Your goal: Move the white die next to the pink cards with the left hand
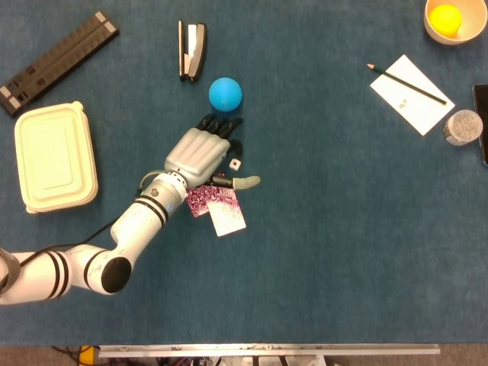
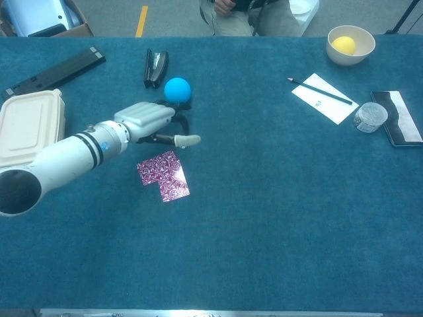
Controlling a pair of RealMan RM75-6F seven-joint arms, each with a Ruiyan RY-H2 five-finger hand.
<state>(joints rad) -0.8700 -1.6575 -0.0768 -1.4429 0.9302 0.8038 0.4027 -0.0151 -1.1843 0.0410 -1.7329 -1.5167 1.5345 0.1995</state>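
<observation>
Curling dark fingers [image 1: 226, 133] of the left hand [image 1: 200, 155] loosely over the white die [image 1: 235, 164], grip unclear. Die lying on the table [image 1: 343, 229], at 12 o'clock of the pink cards [image 1: 218, 207]. Blue ball [image 1: 225, 93] sitting beyond the fingertips.

White die [image 1: 235, 164], pink-patterned cards [image 1: 216, 206]

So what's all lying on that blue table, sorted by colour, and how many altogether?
Black: 4 – bar, stapler, pencil, wallet
White or cream: 4 – lunch box, die, notepaper, bowl
Blue: 1 – ball
Pink: 1 – cards
Yellow: 1 – ball in the bowl
Clear: 1 – cup
Total: 12
</observation>
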